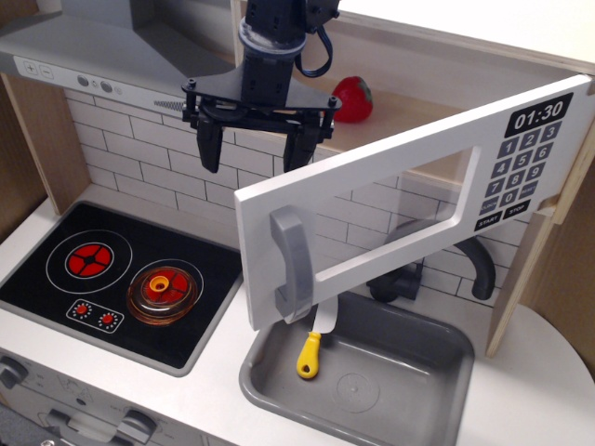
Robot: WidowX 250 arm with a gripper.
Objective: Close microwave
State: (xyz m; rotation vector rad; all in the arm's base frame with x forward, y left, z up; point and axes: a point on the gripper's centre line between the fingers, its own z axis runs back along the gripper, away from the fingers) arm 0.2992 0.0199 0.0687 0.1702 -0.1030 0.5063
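- Sink (372, 390), grey and set into the worktop (548, 390), sits nearest the camera, directly below the microwave door; a yellow-handled utensil (310, 353) lies in the basin under the door's handle end.
- Left of the door's free edge, a black hob (112, 279) carries an orange ring-shaped toy (164, 293) on its right burner.
- The microwave (409, 186) has its white door swung wide open, hinged at the keypad side on the right. The door's free edge with the grey vertical bar handle (291, 265) projects out toward the camera, over the sink.
- The door's long axis runs from the handle at lower left up to the black keypad (528, 158) and its clock digits at upper right.
- The claw (253, 139) hangs just above and behind the door's free left corner, fingers pointing down and spread wide with nothing between them.
- The door therefore lies below and to the right of the claw; a closing push probably has to land on the door's outer face near the handle and drive it back toward the cavity.
- Inside the cavity, behind the door's top edge, a red strawberry toy (353, 98) rests on the shelf.
- Farthest to the door's left, a grey range hood (84, 56) slants over the hob.
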